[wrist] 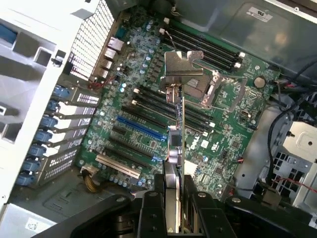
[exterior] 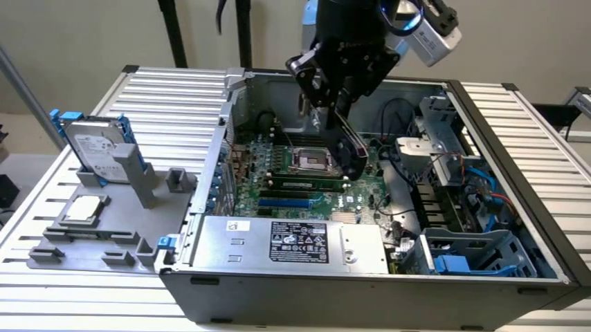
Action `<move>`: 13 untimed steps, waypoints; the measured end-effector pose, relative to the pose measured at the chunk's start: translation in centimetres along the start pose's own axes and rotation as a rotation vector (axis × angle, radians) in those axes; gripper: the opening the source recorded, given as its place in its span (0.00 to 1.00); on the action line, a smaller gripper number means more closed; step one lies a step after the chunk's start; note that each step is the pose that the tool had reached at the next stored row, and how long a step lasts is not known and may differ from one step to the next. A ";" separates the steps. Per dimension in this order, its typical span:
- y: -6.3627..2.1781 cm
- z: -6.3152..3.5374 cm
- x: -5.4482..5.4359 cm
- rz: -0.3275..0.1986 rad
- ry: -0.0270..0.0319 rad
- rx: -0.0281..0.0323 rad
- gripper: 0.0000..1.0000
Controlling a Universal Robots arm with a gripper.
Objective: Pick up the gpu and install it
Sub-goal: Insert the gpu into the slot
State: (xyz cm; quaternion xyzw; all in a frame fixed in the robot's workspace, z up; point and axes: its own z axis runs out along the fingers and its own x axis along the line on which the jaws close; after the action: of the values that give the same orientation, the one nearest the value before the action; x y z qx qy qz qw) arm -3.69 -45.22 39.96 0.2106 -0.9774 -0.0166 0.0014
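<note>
1. One arm is at work here. Its gripper (exterior: pixel 334 111) hangs over the open computer case (exterior: pixel 369 297), above the middle of the motherboard (exterior: pixel 305 190).
2. You have the gpu (exterior: pixel 349 153) in the jaws. They are closed part-way onto the thin card, one finger against each flat face, with the card's thickness keeping them apart.
3. In the exterior view the gpu slants down from the gripper towards the exterior view's right. Its low end is over the board, just beside the CPU socket (exterior: pixel 308 162); you cannot tell from there whether that end touches anything.
4. In the wrist view the gripper (wrist: pixel 174 191) holds the gpu (wrist: pixel 177 134) edge-on. You see it as a narrow strip running away from the fingers, with the silver bracket (wrist: pixel 182 69) at its far end.
5. Beneath that strip lie several black slots and one blue slot (wrist: pixel 141 130). The card's edge crosses them at an angle rather than lying along any one of them.
6. Outside the case, on the exterior view's left, a hard drive (exterior: pixel 97 149) with blue side rails stands upright in a grey holder (exterior: pixel 93 252) on the ribbed table (exterior: pixel 526 138). A small silver square part (exterior: pixel 85 207) lies flat on the same holder.
7. A power supply (exterior: pixel 286 242) with a white label lies along the near wall of the case, well apart from the gpu.
</note>
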 end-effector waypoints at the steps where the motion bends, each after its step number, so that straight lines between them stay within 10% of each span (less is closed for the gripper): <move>1: 0.00 0.04 0.0 -0.018 0.0006 -0.0001 0.27; 13: -0.02 0.55 0.0 -0.236 0.0078 -0.0011 0.27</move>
State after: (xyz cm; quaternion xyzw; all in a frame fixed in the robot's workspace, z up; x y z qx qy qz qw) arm -3.69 -45.22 39.41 0.3243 -0.9458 -0.0163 0.0033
